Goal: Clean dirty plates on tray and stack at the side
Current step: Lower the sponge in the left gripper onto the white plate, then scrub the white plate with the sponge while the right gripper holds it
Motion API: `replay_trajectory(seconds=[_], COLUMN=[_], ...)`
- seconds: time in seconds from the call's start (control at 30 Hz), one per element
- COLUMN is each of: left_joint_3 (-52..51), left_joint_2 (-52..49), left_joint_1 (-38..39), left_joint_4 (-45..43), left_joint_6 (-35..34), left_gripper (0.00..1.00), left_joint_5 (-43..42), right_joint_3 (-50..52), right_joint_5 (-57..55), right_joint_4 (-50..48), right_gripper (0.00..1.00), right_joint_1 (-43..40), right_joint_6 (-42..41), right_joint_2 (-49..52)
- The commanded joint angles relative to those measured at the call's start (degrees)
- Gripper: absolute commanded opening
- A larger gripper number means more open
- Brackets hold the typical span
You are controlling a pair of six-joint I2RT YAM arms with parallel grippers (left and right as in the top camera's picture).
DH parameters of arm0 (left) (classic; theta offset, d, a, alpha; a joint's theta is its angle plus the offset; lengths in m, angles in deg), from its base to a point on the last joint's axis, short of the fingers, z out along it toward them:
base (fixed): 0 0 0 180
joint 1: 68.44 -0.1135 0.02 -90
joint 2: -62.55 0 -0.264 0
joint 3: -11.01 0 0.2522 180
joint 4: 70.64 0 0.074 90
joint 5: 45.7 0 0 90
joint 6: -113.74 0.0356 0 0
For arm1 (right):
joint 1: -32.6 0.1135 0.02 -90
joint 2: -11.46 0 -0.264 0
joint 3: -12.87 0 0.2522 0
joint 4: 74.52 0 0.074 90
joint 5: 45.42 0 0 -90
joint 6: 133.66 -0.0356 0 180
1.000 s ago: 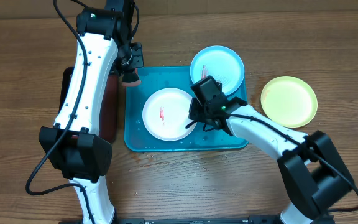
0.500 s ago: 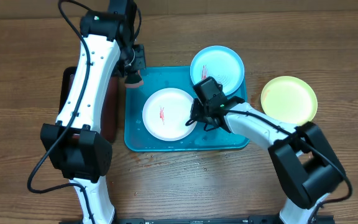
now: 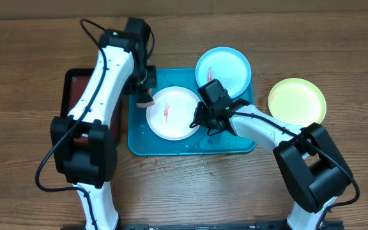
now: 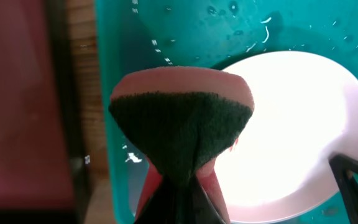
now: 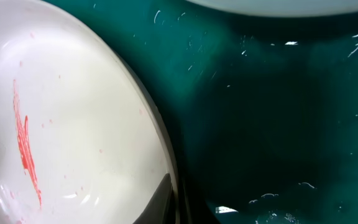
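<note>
Scrubbing step: left gripper, clamped on a sponge, must wipe the red-smeared white plate, whose rim the right gripper seemingly pinches.

Tray mid-table. Near plate lies in it, left of centre. Far plate on its back right corner. Outside plate on table, right. Small tray just left. My sponge over near plate's left edge, my right gripper at its right.

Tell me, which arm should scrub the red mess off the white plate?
Left. The left gripper holds the sponge by the edge of the white plate, near its red smear. The right gripper has no sponge and sits at the plate's opposite rim, probably steadying it.
</note>
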Motion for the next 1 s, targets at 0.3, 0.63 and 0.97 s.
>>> replay_trajectory(seconds=[0.3, 0.63, 0.97], left_joint_3=[-16.5, -17.9, -17.88], left_joint_2=[0.07, 0.07, 0.07], left_joint_1=[6.23, 6.47, 6.27], left_joint_4=[-18.01, -15.93, -11.17], left_joint_6=[5.75, 12.48, 20.09], left_gripper=[0.04, 0.04, 0.04], left_joint_5=[-1.22, -6.16, -6.01], right_joint_3=[-0.57, -0.59, -0.63], right_joint_5=[3.93, 6.45, 6.47], right_joint_4=[1.57, 1.33, 1.14], right_gripper=[0.04, 0.04, 0.04], right_joint_1=[-0.04, 2.38, 2.62], right_joint_6=[-0.35, 2.51, 2.6], right_joint_2=[1.14, 1.14, 1.14])
